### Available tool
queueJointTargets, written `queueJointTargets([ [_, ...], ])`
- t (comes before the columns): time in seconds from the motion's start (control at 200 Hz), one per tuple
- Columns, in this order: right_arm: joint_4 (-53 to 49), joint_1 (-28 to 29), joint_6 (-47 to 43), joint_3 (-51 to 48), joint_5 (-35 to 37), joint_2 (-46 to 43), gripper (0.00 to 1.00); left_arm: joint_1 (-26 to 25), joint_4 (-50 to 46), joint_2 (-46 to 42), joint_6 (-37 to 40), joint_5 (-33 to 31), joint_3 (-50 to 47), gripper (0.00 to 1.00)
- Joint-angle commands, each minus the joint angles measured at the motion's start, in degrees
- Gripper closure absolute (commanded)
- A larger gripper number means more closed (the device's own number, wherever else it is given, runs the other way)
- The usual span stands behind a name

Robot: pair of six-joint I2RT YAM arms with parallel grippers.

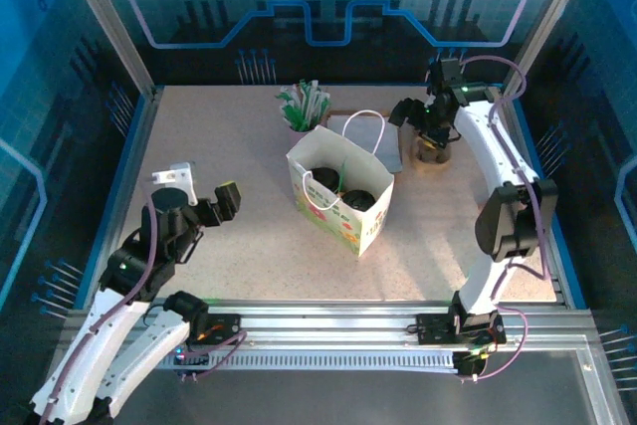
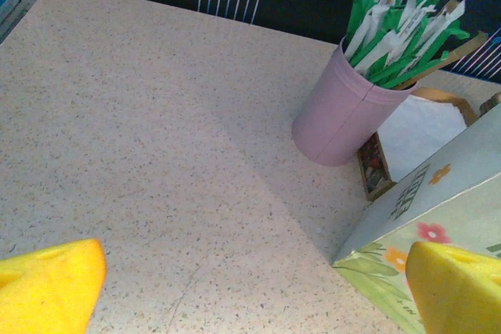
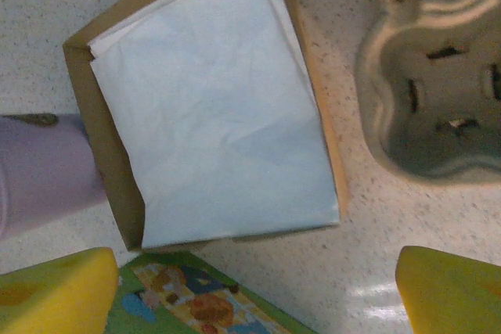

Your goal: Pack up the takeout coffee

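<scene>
Facing up, black lid (image 1: 324, 185), inside bag (image 1: 374, 223)

A flowered paper bag (image 1: 360, 231) stands open near the middle of the worktop (image 1: 229, 156). Behind it, toward the far edge, a pink cup (image 2: 344, 119) holds green-and-white sachets (image 2: 395, 29). Just right of the cup lies a brown tray (image 3: 109, 154) of white napkins (image 3: 211, 107), and a moulded carrier (image 3: 391, 91) sits apart from it, toward the far right corner

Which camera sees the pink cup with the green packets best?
The left wrist view: the pink cup and its packets show big and clear. The top view shows it tiny, behind the bag. The right wrist view catches just a blurry piece of its side.
</scene>
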Motion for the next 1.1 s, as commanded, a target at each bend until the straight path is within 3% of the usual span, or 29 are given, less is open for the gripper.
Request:
queueJointTargets([
  [0.0,-0.75,1.48,-0.35,5.39,-0.06,6.93,0.15,-0.30,2.66,-0.07,0.06,-2.01,-1.01,0.01],
  [0.25,-8.63,6.43,-3.62,18.20,8.57,19.06,0.20,-0.19,3.10,0.33,0.61,-2.29,-1.51,0.01],
  [0.435,-10.69,7.88,-4.13,23.32,8.68,25.45,0.28,-0.19,2.84,0.76,0.57,-2.29,-1.48,0.01],
  [0.705,-15.25,9.80,-5.71,31.86,9.70,34.94,0.32,-0.08,2.84,1.06,0.92,-2.28,-1.37,0.01],
  [1.096,-16.45,10.58,-7.51,35.13,10.73,41.42,0.46,-0.10,2.67,1.37,1.00,-2.48,-1.34,0.01],
])
